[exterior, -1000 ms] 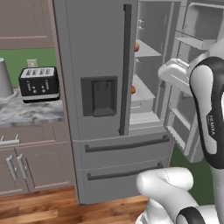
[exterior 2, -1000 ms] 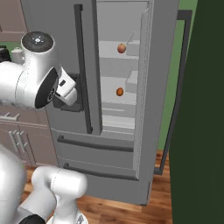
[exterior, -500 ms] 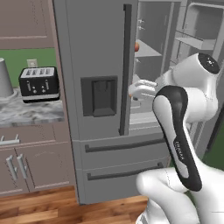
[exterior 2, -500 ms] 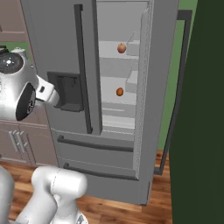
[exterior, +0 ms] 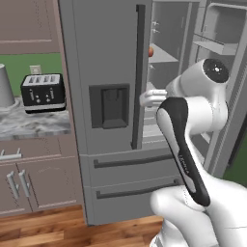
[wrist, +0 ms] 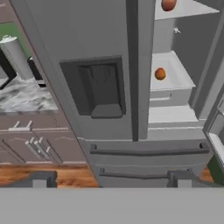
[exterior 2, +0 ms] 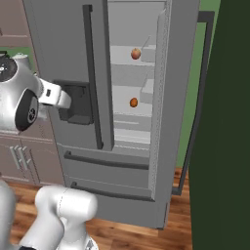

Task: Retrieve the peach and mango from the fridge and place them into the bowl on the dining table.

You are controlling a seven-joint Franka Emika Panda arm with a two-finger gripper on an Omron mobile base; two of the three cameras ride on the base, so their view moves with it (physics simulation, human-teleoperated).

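Right base view: fridge (exterior 2: 58,44) stands on wooden floor (exterior 2: 127,234) beside cabinets (exterior 2: 19,156).

Green wall (exterior: 29,61) w/ white outlet (exterior: 35,69), brown upper cabinet (exterior: 26,26), marbled grey countertop (exterior: 34,124), black toaster (exterior: 43,91) on it, grey canister (exterior: 5,87) at far left, brown lower cabinets (exterior: 36,181) w/ silver handles, wood floor (exterior: 43,226)
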